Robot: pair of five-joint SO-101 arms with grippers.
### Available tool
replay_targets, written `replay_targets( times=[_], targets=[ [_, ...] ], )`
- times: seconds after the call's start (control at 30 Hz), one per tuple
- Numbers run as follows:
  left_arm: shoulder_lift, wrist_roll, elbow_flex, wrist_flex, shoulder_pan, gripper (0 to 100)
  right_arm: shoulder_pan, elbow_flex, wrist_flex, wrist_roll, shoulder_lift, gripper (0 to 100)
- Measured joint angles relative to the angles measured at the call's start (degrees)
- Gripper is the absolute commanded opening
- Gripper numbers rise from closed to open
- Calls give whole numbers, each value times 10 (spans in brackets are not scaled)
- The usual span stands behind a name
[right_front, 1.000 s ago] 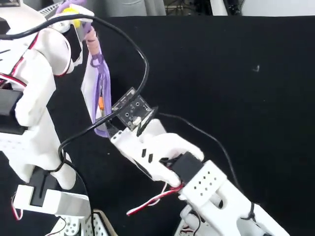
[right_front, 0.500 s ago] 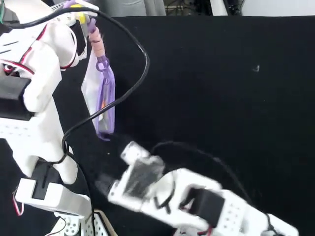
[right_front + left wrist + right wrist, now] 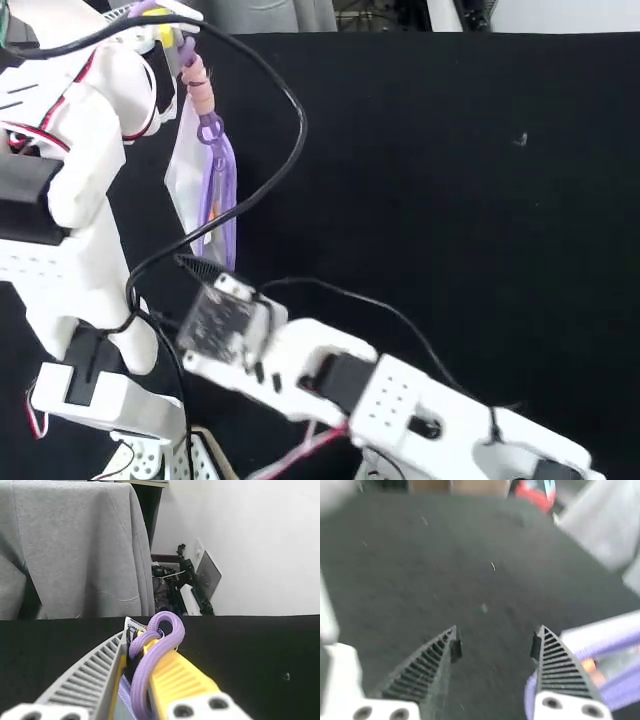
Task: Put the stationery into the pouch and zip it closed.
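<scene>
Black table (image 3: pixel 480 200); grey cloth (image 3: pixel 75 545); purple pouch (image 3: pixel 222 200)

The pouch (image 3: pixel 207 205), clear plastic with purple edging, hangs upright over the far left of the table. It dangles from a pink beaded strap (image 3: pixel 198 88) and a purple cord (image 3: pixel 159 637) pinched in the left gripper (image 3: pixel 137 645). Something orange (image 3: pixel 590 666) shows inside.

White plastic shells on the left arm (image 3: pixel 85 190) at frame left and the right arm (image 3: pixel 420 415) along the bottom; a black cable (image 3: pixel 296 115) loops upper left; left gripper (image 3: pixel 136 639) — grey and yellow ribbed fingers; right gripper (image 3: pixel 496 635) — dark ribbed ones on white screw-holed bases.
</scene>
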Motion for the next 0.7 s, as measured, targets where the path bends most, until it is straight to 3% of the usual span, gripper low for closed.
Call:
replay_targets(
  times=[0.13,0.3,0.7],
  targets=[
    [0,0,-35,0,0,28,35,-37,-9,-10,105,233],
    [-18,0,-81,0,-1,28,48,-40,1,-11,111,233],
    [-84,81,-85,4,-1,28,48,-40,156,-11,-121,233]
  ],
)
